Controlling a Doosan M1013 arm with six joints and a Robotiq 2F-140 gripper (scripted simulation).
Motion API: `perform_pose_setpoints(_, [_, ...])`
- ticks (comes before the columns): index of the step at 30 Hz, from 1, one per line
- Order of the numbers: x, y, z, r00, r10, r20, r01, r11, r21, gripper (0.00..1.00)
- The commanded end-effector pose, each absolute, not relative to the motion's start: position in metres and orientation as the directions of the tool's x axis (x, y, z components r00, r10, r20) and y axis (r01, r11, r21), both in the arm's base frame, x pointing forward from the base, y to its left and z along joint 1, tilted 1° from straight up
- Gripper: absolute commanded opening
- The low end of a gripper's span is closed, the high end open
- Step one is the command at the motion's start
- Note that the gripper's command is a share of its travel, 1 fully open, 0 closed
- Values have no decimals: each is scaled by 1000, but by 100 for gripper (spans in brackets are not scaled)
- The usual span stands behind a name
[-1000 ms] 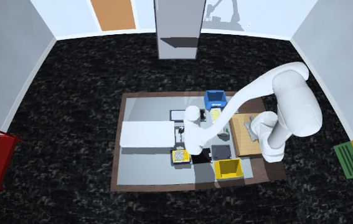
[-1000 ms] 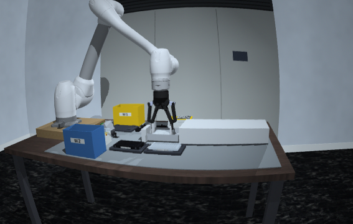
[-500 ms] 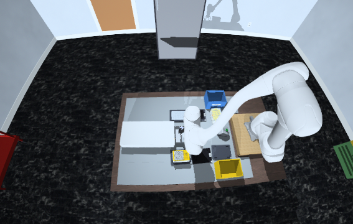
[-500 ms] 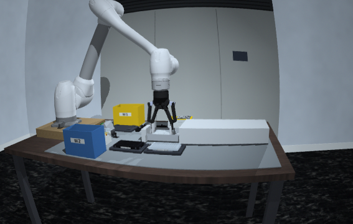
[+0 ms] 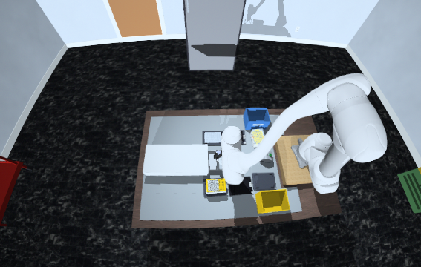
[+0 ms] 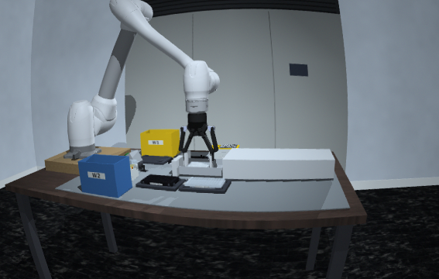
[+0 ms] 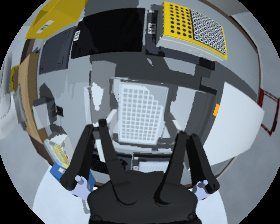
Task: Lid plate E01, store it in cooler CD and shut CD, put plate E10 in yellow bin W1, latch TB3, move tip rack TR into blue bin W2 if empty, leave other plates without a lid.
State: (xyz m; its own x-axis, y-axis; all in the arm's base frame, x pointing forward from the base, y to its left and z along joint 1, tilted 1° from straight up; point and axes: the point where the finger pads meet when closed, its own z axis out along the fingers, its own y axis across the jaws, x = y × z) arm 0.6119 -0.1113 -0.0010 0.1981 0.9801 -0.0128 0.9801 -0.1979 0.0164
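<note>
My gripper [image 6: 199, 153] is open and stands over the pulled-out drawer [image 6: 197, 167] of the white cooler CD [image 6: 279, 163]. The white assay plate [image 7: 139, 111] lies flat in the drawer between my spread fingers, its grid of wells showing in the wrist view. I cannot tell whether a lid is on it. The clear plate [image 6: 204, 183] sits in its nest near the front of that view and also shows from above [image 5: 212, 137]. The yellow bin W1 [image 5: 272, 200] and the blue bin W2 [image 5: 256, 118] stand upright on the bench.
The tip rack TR [image 5: 215, 185], yellow with a patch of tips, sits in its nest beside the arm's wrist. A dark grey nest [image 5: 263, 181] lies by the yellow bin. Tip box TB3 [image 5: 257, 136] sits next to the blue bin. An empty black nest [image 6: 159, 180] lies beside the clear plate.
</note>
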Motion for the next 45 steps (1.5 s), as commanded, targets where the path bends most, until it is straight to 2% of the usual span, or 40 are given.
perform_pose_setpoints(1, [612,-111,-1,198,980,-13,980,-198,16,66])
perform_pose_setpoints(20, [612,-111,-1,198,980,-13,980,-198,16,66])
perform_pose_setpoints(45, [611,-111,27,198,980,-13,980,-198,16,66])
